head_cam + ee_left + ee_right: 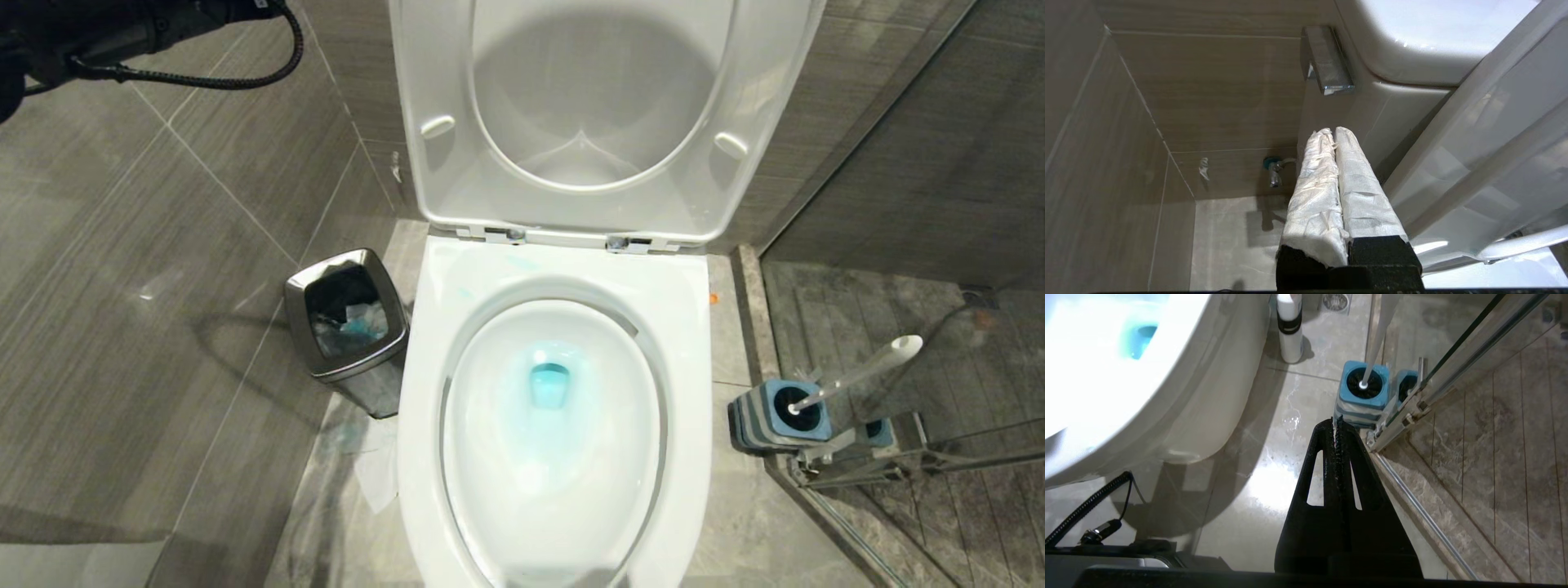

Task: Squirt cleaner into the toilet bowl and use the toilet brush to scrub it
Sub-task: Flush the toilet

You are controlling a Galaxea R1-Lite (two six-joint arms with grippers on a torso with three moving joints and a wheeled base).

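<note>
The brush [857,374] stood in its holder [782,413] on the floor to the right of the bowl [555,425], hard against the glass shower screen [922,204]. Its long white handle leaned, in the head view, up and to the right, away from the bowl, with the rounded tip uppermost and the bristle end down in the blue-topped holder. The bowl's long axis ran from the hinges toward the robot, and the seat [600,106] and lid stood raised against the tank. Cleaner [549,384] tinted the water at the bottom turquoise and left pale blue smears on the ceramic around it. No writing could be read on any of these.

The left gripper [1334,132] was held high beside the tank, near the chrome flush lever [1327,61], its cloth-wrapped fingers [1314,192] pressed together with nothing between them. The right gripper [1336,421] was held well above the floor, pointing roughly level, its black fingers also closed on nothing. A white bottle [1289,328] with a black band stood by the toilet base. A steel bin [347,331] sat to the left of the bowl.
</note>
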